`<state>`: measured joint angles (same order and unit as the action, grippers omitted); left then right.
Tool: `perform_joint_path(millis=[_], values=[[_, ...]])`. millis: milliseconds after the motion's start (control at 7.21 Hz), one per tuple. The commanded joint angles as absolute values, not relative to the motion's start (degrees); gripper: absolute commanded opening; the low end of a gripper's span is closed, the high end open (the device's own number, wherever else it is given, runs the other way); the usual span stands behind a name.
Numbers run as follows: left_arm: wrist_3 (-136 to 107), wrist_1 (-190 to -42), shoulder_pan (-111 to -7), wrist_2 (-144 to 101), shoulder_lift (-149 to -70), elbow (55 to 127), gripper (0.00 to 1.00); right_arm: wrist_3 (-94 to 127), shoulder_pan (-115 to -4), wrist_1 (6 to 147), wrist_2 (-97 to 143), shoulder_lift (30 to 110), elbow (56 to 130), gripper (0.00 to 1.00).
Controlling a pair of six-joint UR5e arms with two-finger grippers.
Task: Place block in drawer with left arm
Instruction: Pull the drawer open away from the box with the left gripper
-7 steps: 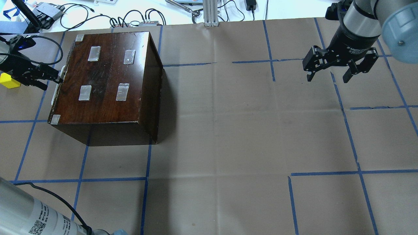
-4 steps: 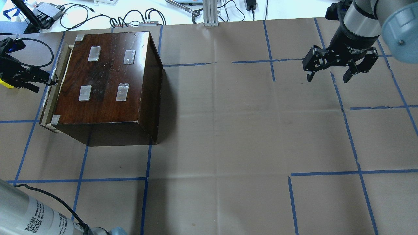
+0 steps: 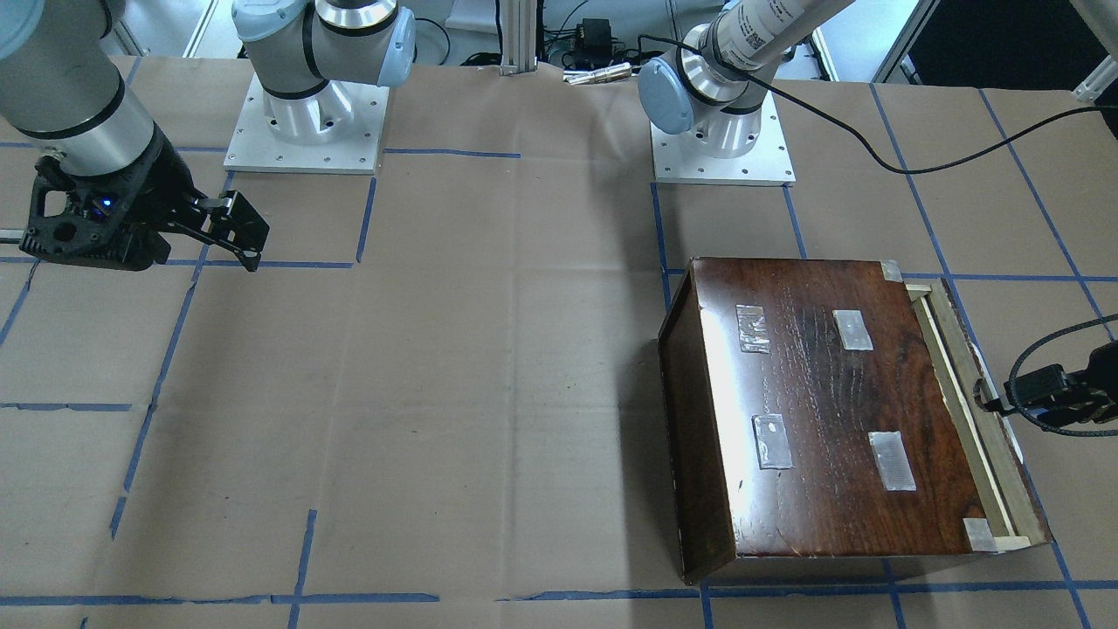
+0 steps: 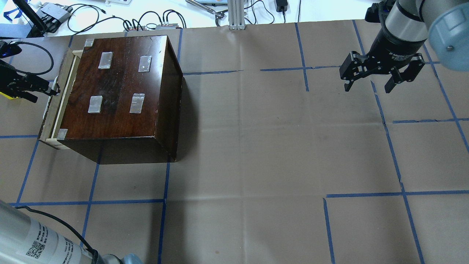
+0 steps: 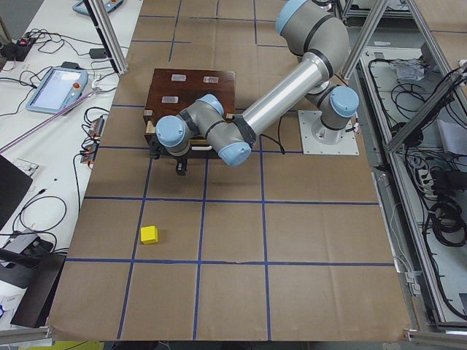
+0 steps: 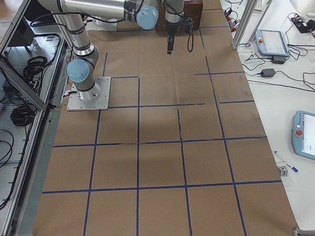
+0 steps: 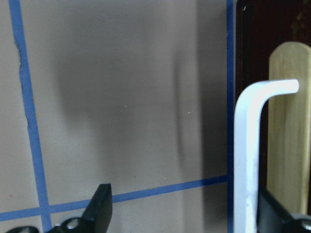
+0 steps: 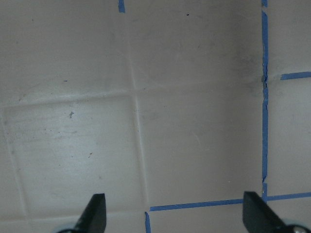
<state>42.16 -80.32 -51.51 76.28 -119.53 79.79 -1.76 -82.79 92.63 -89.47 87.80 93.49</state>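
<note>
Pale wood drawer (image 4: 55,106) slid further out, left tool (image 4: 43,94) wide, hooking white handle (image 7: 243,155); right tool (image 4: 368,88) wide

A robotics lab: teach pendant (image 5: 57,87), tangled cables (image 4: 83,16) and a tape-gridded table (image 4: 256,146)

Brown paper (image 4: 256,146) marked with a blue tape grid (image 4: 366,194) covers the table (image 5: 233,306); white side benches (image 5: 44,153) hold cables (image 5: 33,42) and tablets (image 5: 55,87).

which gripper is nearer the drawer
Left. The left gripper is right at the drawer front, with the white handle between its open jaws. The right gripper hangs open far across the table, beyond the cabinet.
</note>
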Motion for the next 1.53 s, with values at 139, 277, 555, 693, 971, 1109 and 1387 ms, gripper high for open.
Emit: perform_joint_path(millis=[139, 277, 555, 693, 971, 1109, 1387], values=[[43.15, -80.25, -50.19, 76.38, -119.97, 79.28, 0.99, -1.76, -82.79, 92.64, -89.39, 87.80, 93.52, 1.00], [43.59, -80.24, -50.10, 76.38, -120.06, 79.19, 0.99, -1.76, -82.79, 92.64, -89.47, 87.80, 93.52, 1.00], [45.09, -80.24, -48.79, 77.52, -120.67, 78.58, 0.99, -1.76, -82.79, 92.55, -89.47, 87.80, 93.51, 1.00], [45.26, -80.59, -48.52, 78.04, -121.02, 77.01, 0.99, -1.76, -82.79, 92.64, -89.47, 87.80, 93.52, 1.00], [45.26, -81.04, -48.52, 79.01, -122.08, 75.59, 0.99, -1.76, -82.79, 92.64, -89.47, 87.80, 93.51, 1.00], [45.52, -81.04, -48.34, 79.10, -122.17, 75.59, 0.99, -1.76, -82.79, 92.55, -89.47, 87.80, 93.52, 1.00], [47.28, -80.77, -46.59, 79.10, -122.60, 75.41, 0.99, -1.76, -82.79, 92.64, -89.47, 87.80, 93.52, 1.00]])
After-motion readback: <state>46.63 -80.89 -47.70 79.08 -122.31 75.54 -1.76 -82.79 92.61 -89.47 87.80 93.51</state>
